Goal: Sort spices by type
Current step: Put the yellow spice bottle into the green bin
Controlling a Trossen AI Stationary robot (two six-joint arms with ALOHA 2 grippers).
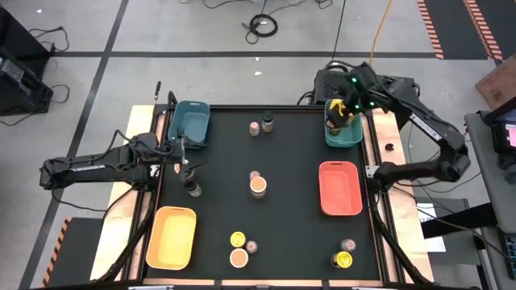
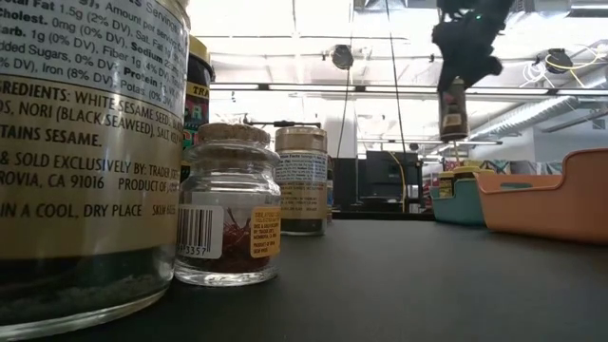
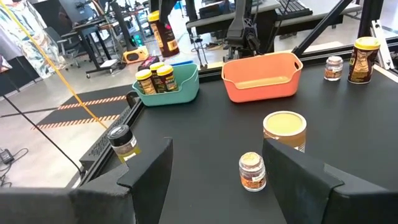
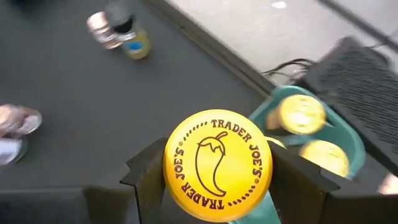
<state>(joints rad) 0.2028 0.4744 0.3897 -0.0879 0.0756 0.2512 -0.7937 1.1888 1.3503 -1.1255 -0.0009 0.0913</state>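
Closest to the table's front edge in the overhead view: a yellow-lidded jar (image 1: 343,259) beside a small pinkish-lidded jar (image 1: 348,245) at the right, another yellow-lidded jar (image 1: 237,239) with a tan-lidded jar (image 1: 239,258) near the middle, and a yellow tray (image 1: 171,236) at the left. Further in, at the table's centre, a wide tan-lidded jar (image 1: 258,186) touching a tiny jar (image 1: 255,175); to its right, a coral tray (image 1: 339,188).

At the left side, the left gripper (image 1: 188,163) spread wide over the black table (image 1: 298,153), nothing between its fingers (image 3: 149,168), with a dark-lidded jar (image 1: 193,188) standing just beside it.

Toward the far edge, a dark-lidded jar (image 1: 268,123) and a small pinkish one (image 1: 254,128) side by side, with a blue tray (image 1: 190,123) at the far left.

At the far right corner, the right gripper (image 4: 217,163) clamped on a yellow-lidded spice jar (image 4: 217,165), held above the teal tray (image 1: 343,129) already containing yellow-lidded jars (image 4: 301,114).
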